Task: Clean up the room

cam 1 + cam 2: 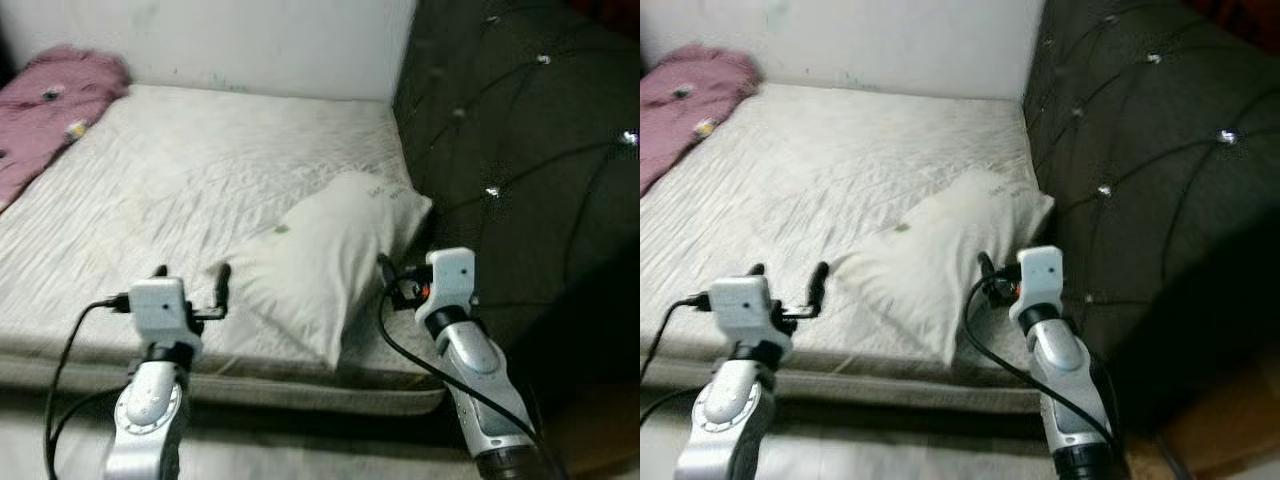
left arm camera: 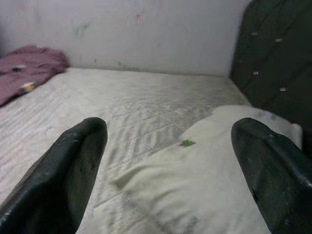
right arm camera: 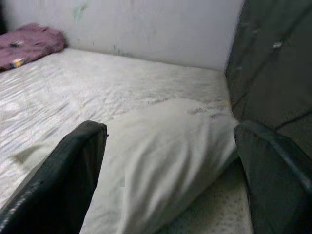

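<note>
Bare white mattress (image 1: 180, 190) on bed, against pale wall (image 1: 270, 40). Dark tufted headboard (image 1: 530, 150) on robot's right. White pillow (image 1: 320, 260) lies at an angle near headboard end of mattress, small green speck on top. Pink blanket (image 1: 50, 105) bunched at far left corner by wall.

Left pincer (image 1: 190, 275) wide, empty, hovers over near mattress edge, just left of pillow. Right pincer (image 3: 170, 161) wide, empty, at pillow's right end, beside headboard; contact with pillow unclear.

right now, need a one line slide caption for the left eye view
Both open grippers, left and right, reach toward a white pillow on the bare mattress beside a dark tufted headboard.
</note>
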Robot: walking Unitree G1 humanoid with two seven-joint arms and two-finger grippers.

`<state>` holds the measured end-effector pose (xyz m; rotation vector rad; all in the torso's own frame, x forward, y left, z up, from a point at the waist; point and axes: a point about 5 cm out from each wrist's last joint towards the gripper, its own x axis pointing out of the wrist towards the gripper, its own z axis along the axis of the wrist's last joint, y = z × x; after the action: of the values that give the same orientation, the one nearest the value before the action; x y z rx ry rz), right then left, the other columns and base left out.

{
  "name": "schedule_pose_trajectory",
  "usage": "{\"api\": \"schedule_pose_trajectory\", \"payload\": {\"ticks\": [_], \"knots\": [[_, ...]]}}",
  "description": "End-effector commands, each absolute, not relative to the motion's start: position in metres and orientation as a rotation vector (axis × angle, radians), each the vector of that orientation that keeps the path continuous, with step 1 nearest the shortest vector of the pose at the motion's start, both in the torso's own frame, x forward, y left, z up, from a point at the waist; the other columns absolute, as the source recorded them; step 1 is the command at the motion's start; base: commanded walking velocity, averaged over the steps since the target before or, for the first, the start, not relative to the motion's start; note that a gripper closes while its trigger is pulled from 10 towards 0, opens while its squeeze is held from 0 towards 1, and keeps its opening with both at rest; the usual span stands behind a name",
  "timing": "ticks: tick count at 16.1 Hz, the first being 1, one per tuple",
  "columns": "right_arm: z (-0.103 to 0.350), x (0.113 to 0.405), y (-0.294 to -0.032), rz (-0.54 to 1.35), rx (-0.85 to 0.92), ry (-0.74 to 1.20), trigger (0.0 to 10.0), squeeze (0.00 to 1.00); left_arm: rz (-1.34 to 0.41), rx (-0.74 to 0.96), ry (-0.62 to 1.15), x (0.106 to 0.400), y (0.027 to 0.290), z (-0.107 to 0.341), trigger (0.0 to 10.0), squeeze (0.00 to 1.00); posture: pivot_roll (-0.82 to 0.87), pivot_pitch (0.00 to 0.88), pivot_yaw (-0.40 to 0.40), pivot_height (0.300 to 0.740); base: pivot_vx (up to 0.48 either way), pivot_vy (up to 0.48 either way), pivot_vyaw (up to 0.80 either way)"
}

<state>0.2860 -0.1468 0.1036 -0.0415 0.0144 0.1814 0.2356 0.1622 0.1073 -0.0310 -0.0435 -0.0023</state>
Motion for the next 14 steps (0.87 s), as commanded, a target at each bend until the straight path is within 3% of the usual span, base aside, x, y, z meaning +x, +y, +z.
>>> {"api": "schedule_pose_trajectory", "payload": {"ticks": [1,14], "knots": [[0.1033,0.2854,-0.1533,0.165,-0.05,0.017,10.0,0.0,-0.03,-0.043,-0.051,0.2357,0.1557,0.1091,10.0,0.0,-0.06,0.0,-0.036,0.74,0.266,0.0,0.0],[0.1033,0.2857,-0.1543,0.162,-0.044,0.017,10.0,0.0,0.003,-0.045,-0.027,0.2361,0.1579,0.1063,10.0,0.0,-0.06,0.0,-0.037,0.74,0.0,0.0,0.0]]}}
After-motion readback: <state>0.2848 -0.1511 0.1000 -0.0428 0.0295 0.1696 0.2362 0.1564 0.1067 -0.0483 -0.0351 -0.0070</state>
